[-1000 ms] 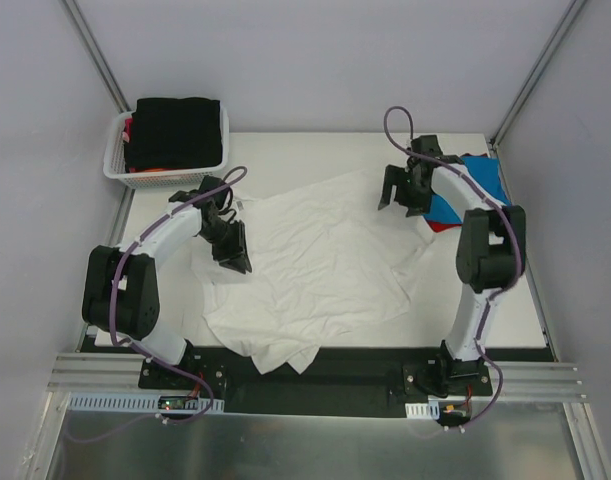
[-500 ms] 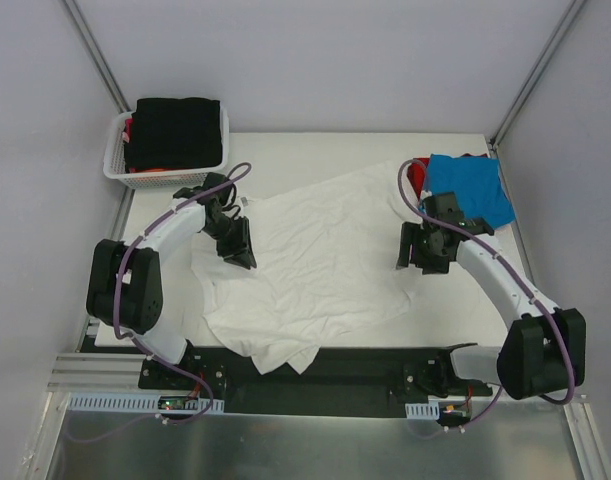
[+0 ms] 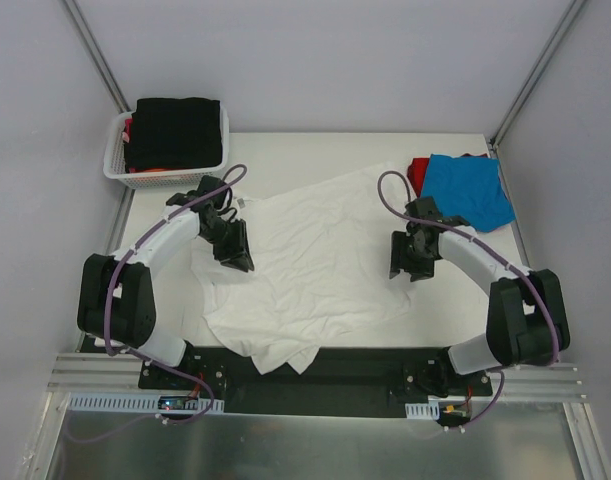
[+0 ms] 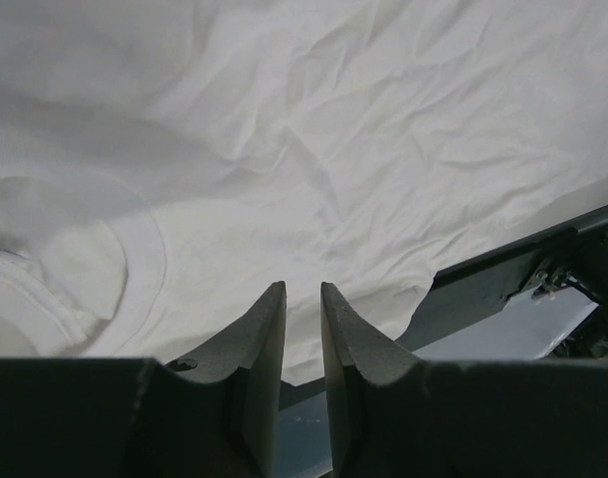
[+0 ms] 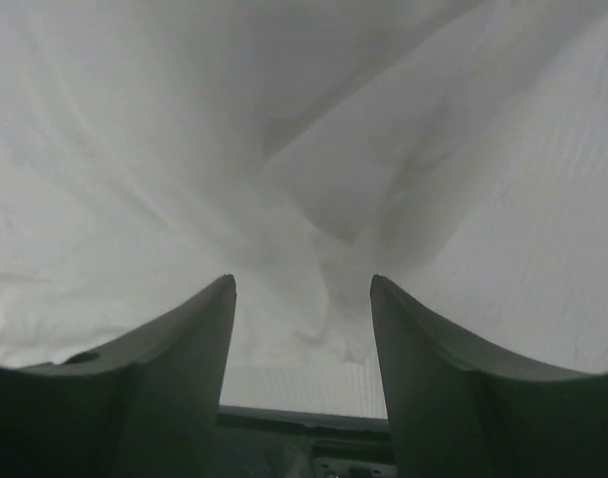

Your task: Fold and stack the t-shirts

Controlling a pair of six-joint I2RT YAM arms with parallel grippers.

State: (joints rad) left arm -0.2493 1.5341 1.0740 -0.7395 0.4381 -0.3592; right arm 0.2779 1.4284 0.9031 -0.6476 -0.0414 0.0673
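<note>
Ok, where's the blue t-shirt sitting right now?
In the top view the blue t-shirt lies at the far right corner of the table, overlapping the red t-shirt on its left, beyond the right gripper.

I've got a white lattice basket (image 3: 116, 160) at ten o'clock, by the pale table's (image 3: 315, 155) far corner.

White t-shirt (image 3: 315, 265): matt creased cloth. Basket (image 3: 145, 178): plastic lattice. Left pincer (image 4: 304, 289): matt, probably plastic.
</note>
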